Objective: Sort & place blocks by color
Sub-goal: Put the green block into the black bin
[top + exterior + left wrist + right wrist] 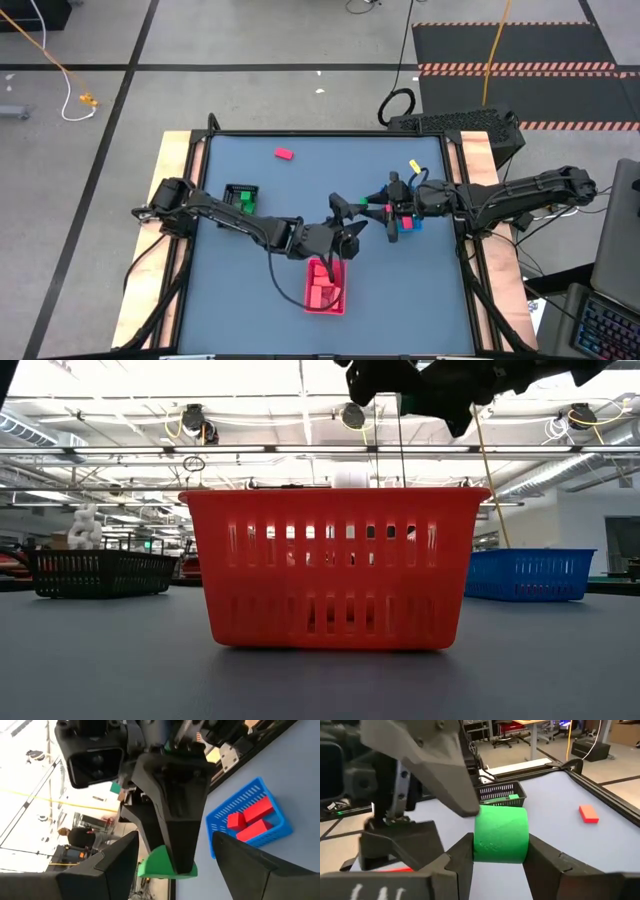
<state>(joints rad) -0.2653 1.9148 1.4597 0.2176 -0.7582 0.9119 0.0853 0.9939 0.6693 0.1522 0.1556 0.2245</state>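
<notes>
No readable writing anywhere. The right claw (500,857) is clenched on a green block (500,834), smooth and rounded, held above the bench (300,190) near the red tray (325,288). Only the high and right wrist views show a loose red block (588,813). The left claw (172,862) is spread wide around that green block, just beside the red tray.

A blue-grey table top (300,190) with pale wooden side rails fills the centre of the high view. Above it, the grey floor carries a yellow cable (55,60) at upper left and a black mat with striped edges (520,45) at upper right. A keyboard (605,325) shows at lower right. In the left wrist view, a person (80,837) stands at left.
</notes>
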